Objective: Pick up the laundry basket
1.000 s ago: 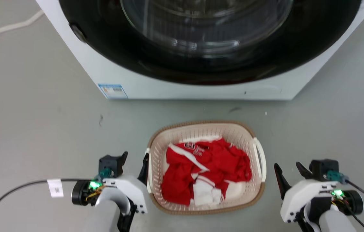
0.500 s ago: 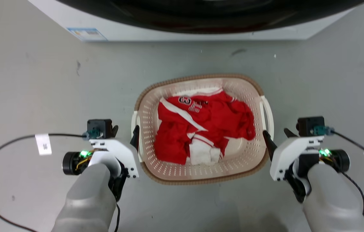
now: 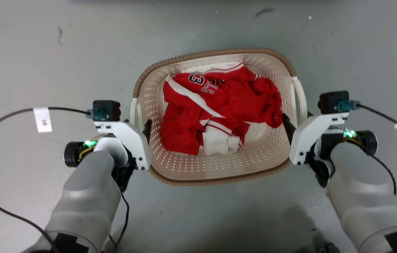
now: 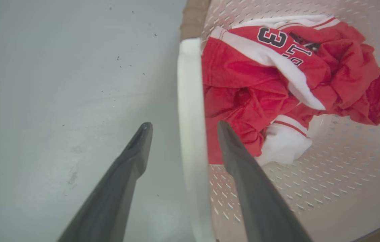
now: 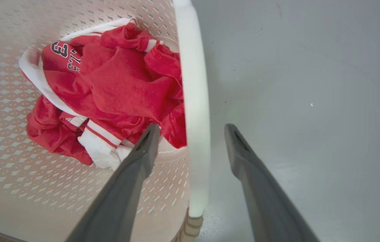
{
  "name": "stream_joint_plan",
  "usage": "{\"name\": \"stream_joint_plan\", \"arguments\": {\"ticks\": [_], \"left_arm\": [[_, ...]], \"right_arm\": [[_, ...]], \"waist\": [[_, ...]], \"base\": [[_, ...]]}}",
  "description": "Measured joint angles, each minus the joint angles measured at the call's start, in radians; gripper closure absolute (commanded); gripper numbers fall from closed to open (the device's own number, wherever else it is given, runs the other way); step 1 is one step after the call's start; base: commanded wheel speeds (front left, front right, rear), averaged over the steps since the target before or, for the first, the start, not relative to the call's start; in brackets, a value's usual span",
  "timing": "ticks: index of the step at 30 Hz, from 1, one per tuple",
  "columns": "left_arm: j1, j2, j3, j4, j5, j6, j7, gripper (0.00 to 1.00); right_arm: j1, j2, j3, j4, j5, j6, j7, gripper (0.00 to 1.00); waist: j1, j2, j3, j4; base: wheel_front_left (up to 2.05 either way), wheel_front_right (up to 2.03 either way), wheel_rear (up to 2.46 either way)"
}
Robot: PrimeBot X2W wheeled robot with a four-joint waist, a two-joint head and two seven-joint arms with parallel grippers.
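1. The laundry basket (image 3: 219, 52), cream perforated plastic with a brown woven-look rim, stands level on the grey floor (image 3: 44, 52) in the middle of my head view.
2. Inside the basket lies a crumpled red jersey (image 3: 219, 102) with white trim and a dark number 3. It covers most of the basket's bottom, and bare perforated base shows along the basket's near side.
3. My left gripper (image 4: 184, 125) is at the basket's left side. Its jaws are spread wide and straddle the basket's white left handle (image 4: 190, 84), with one finger outside the basket over the floor and the other inside it. The outer finger is clear of the handle. I cannot tell whether the inner one touches it.
4. My right gripper (image 5: 192, 127) is at the basket's right side. Its jaws are equally wide and straddle the white right handle (image 5: 191, 67), one finger inside the basket near the jersey and one outside. There is a gap on both sides of the handle.
5. Both pairs of jaws hold nothing.
6. A black cable with a white tag (image 3: 42, 119) runs from the camera on my left gripper, left of the basket.
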Motion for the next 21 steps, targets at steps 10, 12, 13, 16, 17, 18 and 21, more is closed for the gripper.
{"name": "stream_joint_plan", "arguments": {"ticks": [10,12,13,16,17,18,21], "left_arm": [[-0.077,0.014,-0.071,0.009,-0.081,0.000,0.060,0.02],[-0.083,0.015,-0.091,0.008,-0.094,0.000,0.076,1.00],[-0.086,0.014,-0.098,0.006,-0.102,0.000,0.078,1.00],[-0.088,0.015,-0.125,-0.005,-0.126,0.000,0.079,1.00],[-0.089,0.019,-0.134,-0.007,-0.130,0.000,0.078,1.00],[-0.089,0.020,-0.142,-0.007,-0.138,0.000,0.076,1.00],[-0.089,0.025,-0.161,-0.007,-0.163,0.000,0.075,1.00]], "right_arm": [[-0.114,0.000,0.049,0.087,0.038,0.000,-0.027,0.39],[-0.122,0.000,0.059,0.097,0.050,0.000,-0.030,1.00],[-0.125,0.000,0.066,0.100,0.058,0.000,-0.025,1.00],[-0.127,-0.001,0.084,0.108,0.074,0.000,-0.027,1.00],[-0.127,-0.003,0.091,0.111,0.078,0.000,-0.026,1.00],[-0.127,-0.002,0.097,0.113,0.084,0.000,-0.027,1.00],[-0.128,-0.002,0.114,0.119,0.097,0.000,-0.024,1.00]], "waist": [[0.0000,0.0000,0.072,0.002],[0.0000,0.0000,0.076,0.003],[0.0000,0.0000,0.077,0.004],[-0.0001,-0.0001,0.078,0.006],[-0.0001,0.0000,0.078,0.006],[-0.0001,0.0000,0.077,0.006],[0.0000,0.0000,0.073,0.005]], "base": [[0.00,0.00,0.00],[0.00,0.00,0.00],[0.00,0.00,0.00],[0.00,0.00,0.00],[0.00,0.00,0.00],[0.00,0.00,0.00],[0.00,0.00,0.00]]}}
